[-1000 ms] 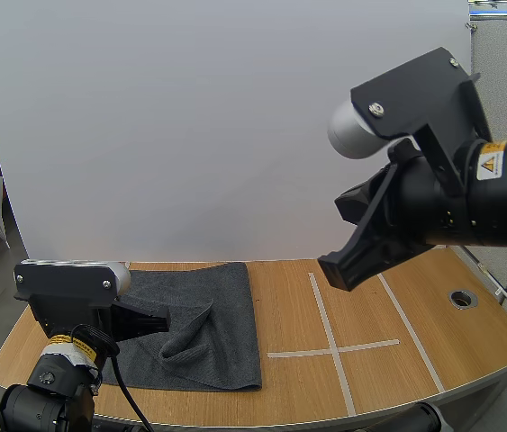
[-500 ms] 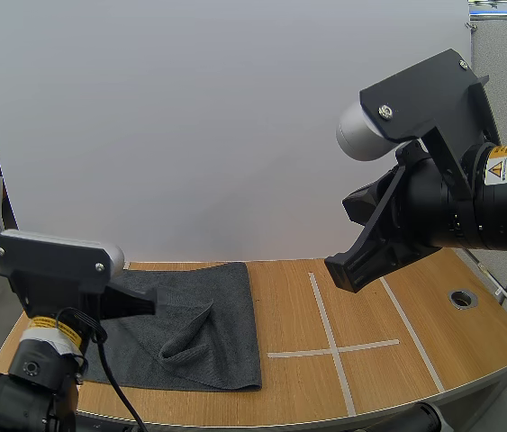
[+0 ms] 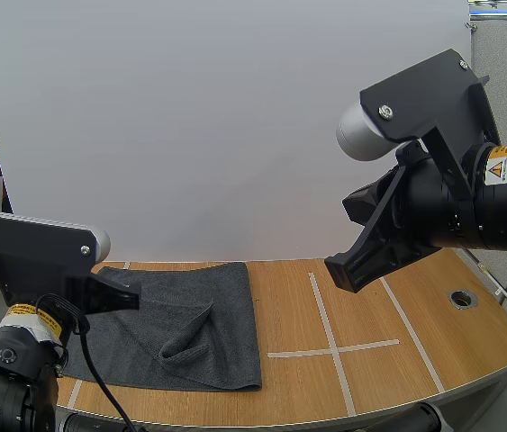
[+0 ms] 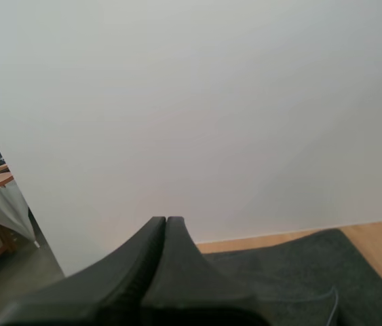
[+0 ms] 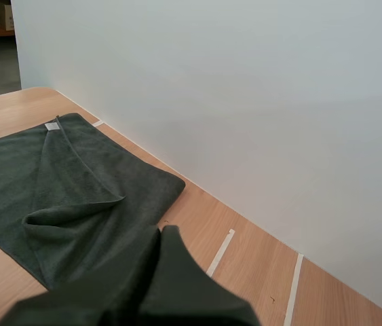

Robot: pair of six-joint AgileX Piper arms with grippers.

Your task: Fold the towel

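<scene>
Left gripper pulled back from towel; fingers pressed together

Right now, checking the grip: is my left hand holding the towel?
No, the left hand is shut on nothing, and the towel lies beyond it.

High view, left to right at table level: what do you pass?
left gripper at the towel's left end → towel → tape cross → round grommet hole
</scene>
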